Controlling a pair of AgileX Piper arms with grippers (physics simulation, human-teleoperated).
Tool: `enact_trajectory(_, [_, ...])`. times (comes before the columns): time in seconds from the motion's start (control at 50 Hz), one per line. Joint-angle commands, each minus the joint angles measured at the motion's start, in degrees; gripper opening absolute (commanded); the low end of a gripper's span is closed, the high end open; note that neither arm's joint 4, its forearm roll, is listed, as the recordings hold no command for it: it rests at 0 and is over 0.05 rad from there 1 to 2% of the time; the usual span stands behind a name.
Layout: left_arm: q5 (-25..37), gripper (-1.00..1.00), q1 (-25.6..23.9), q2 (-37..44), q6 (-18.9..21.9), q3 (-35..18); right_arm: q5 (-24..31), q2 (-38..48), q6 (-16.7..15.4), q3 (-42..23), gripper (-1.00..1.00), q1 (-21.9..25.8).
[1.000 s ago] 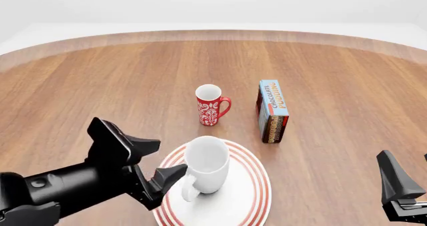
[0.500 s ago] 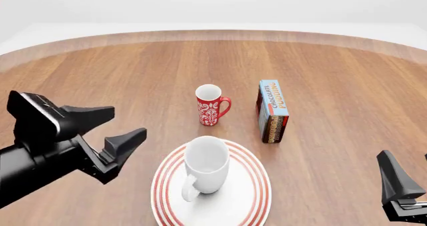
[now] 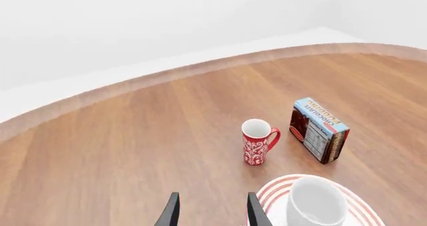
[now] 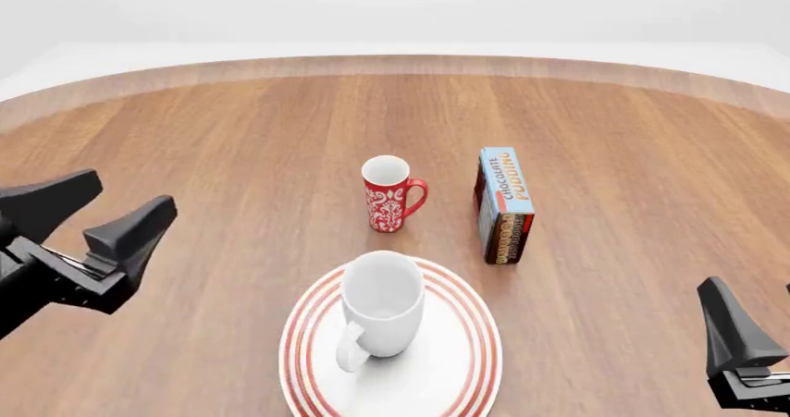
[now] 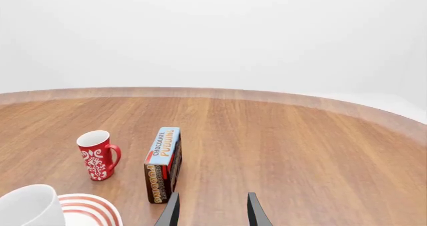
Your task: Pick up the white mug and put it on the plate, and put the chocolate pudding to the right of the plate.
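- On the plate (image 4: 475, 357), near the table's (image 4: 222, 140) front edge, the white mug (image 4: 380, 303) is seen standing upright, handle toward the camera.
- The pudding (image 4: 505, 204) is set on its long edge beyond the plate and somewhat to its right, apart from it, light-blue face up.
- A red mug (image 4: 390, 193) is placed just left of the pudding, not touching it.
- The left gripper (image 4: 105, 218) is held spread and empty, well left of the plate, above the wood.
- The right gripper (image 5: 210, 209) is kept at the lower right; its fingers (image 5: 172, 211) are parted, with nothing grasped.
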Motion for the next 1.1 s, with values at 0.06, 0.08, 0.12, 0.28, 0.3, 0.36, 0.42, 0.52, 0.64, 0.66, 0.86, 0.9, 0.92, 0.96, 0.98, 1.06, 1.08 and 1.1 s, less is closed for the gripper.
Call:
enact_trajectory(0.06, [-4.37, 1.0, 9.39, -5.92, -0.99, 5.24, 0.0, -0.01, -0.06, -0.02, 1.0, 0.02])
enact_trajectory(0.08, [-4.37, 1.0, 9.39, -5.92, -0.99, 5.24, 0.0, -0.01, -0.06, -0.02, 1.0, 0.02])
enact_trajectory(0.12, [-5.34, 1.0, 11.59, -7.04, -1.85, 6.55, 0.01, -0.01, -0.06, -0.02, 1.0, 0.02])
enact_trajectory(0.28, [-9.63, 1.0, 16.12, -7.53, -2.02, 10.28, 0.02, -0.01, -0.12, -0.02, 1.0, 0.06])
enact_trajectory(0.3, [-10.31, 1.0, 16.96, -7.95, -3.05, 11.15, 0.01, -0.01, -0.14, -0.03, 1.0, 0.06])
enact_trajectory(0.36, [-11.6, 1.0, 18.82, -8.04, -3.24, 12.2, 0.01, -0.01, -0.14, -0.04, 1.0, 0.07])
enact_trajectory(0.42, [-14.01, 1.0, 21.21, -7.54, -4.08, 13.89, 0.01, -0.01, -0.15, -0.06, 1.0, 0.06])
enact_trajectory(0.52, [-17.22, 1.0, 23.95, -8.07, -5.13, 17.41, -0.01, -0.01, -0.24, -0.08, 1.0, 0.11])
enact_trajectory(0.64, [-19.76, 1.0, 26.39, -11.25, -5.38, 20.9, -0.02, -0.01, -0.35, -0.06, 1.0, 0.15])
enact_trajectory(0.66, [-20.64, 1.0, 26.23, -10.65, -5.28, 21.4, -0.03, -0.01, -0.31, -0.06, 1.0, 0.14])
enact_trajectory(0.86, [-22.83, 1.0, 27.39, -10.38, -5.44, 22.93, -0.1, -0.01, -0.46, 0.0, 1.0, 0.14])
enact_trajectory(0.9, [-22.36, 1.0, 27.51, -10.87, -5.95, 22.88, -0.1, -0.01, -0.54, 0.02, 1.0, 0.12])
enact_trajectory(0.92, [-20.83, 1.0, 27.67, -13.56, -5.87, 22.93, -0.11, -0.01, -0.61, 0.03, 1.0, 0.12])
enact_trajectory(0.96, [-19.32, 1.0, 28.43, -15.78, -6.92, 22.93, -0.12, -0.01, -0.63, 0.04, 1.0, 0.11])
enact_trajectory(0.98, [-18.79, 1.0, 28.81, -16.52, -7.41, 22.93, -0.13, -0.01, -0.6, 0.03, 1.0, 0.14])
enact_trajectory(1.06, [-16.89, 1.0, 28.63, -19.0, -6.79, 22.93, -0.12, -0.01, -0.49, -0.02, 1.0, 0.03])
enact_trajectory(1.08, [-16.64, 1.0, 28.71, -19.35, -6.83, 22.93, -0.13, -0.01, -0.56, -0.03, 1.0, 0.01])
enact_trajectory(1.1, [-16.23, 1.0, 28.82, -19.87, -7.0, 22.93, -0.14, -0.01, -0.61, -0.04, 1.0, -0.02])
